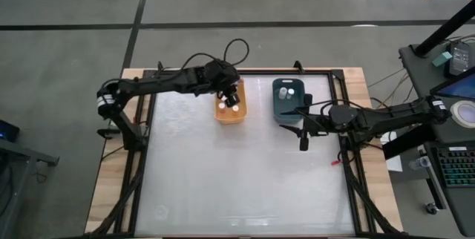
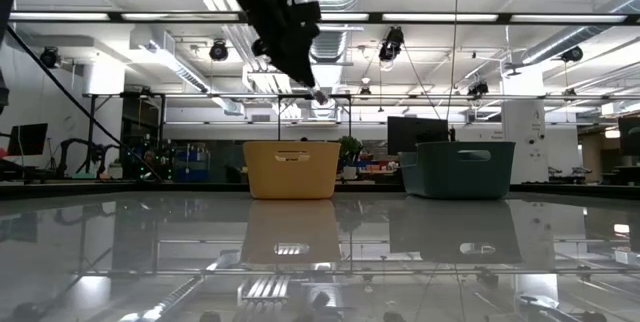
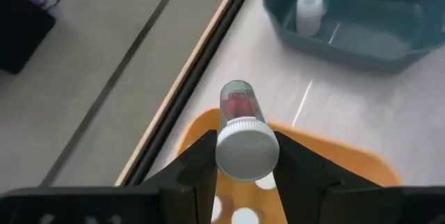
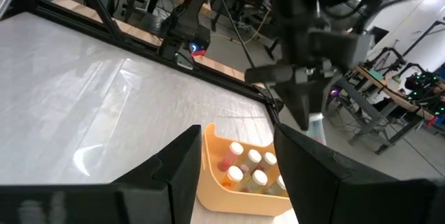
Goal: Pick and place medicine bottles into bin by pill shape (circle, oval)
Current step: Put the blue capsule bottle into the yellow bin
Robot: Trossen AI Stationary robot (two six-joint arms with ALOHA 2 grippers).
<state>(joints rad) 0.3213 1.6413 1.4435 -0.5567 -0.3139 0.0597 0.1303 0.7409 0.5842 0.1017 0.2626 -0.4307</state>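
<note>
L pincer [image 3: 245, 172] is sitting over the orange bin [image 1: 230, 110], clamped on a medicine bottle [image 3: 241, 132] w/ white cap and clear body showing red/pink contents; fingers [image 3: 189, 175] are pressing both sides of the cap. In the low view that pincer [image 2: 318, 95] is hanging above the orange bin [image 2: 291, 169], well clear of its rim, bottle tip pointing down toward it. Orange bin is already holding several white-capped bottles [image 4: 249, 166], standing upright, packed close together; a few are showing orange/pink bodies. Exact count: can't tell. Teal bin [image 1: 289, 99] is sitting to the right of the orange bin on the same surface [image 1: 245, 172], apart from it, not touching. Inside the teal bin two white bottles [image 3: 309, 8] are showing, at the end far from the right arm. R pincer [image 1: 303, 136] is hovering just beside the teal bin, on the side away from the orange bin's back edge, nothing between the fingers [image 4: 174, 172], which are standing apart w/ a clear gap; its camera is looking across at the orange bin [image 4: 236, 182] and at the left arm holding the bottle above it. Rest of the surface near the orange bin is showing only glare and reflections. Beyond the orange bin in the low view: lab room w/ racks, monitors, ceiling lights. No person is showing near the bins.
</note>
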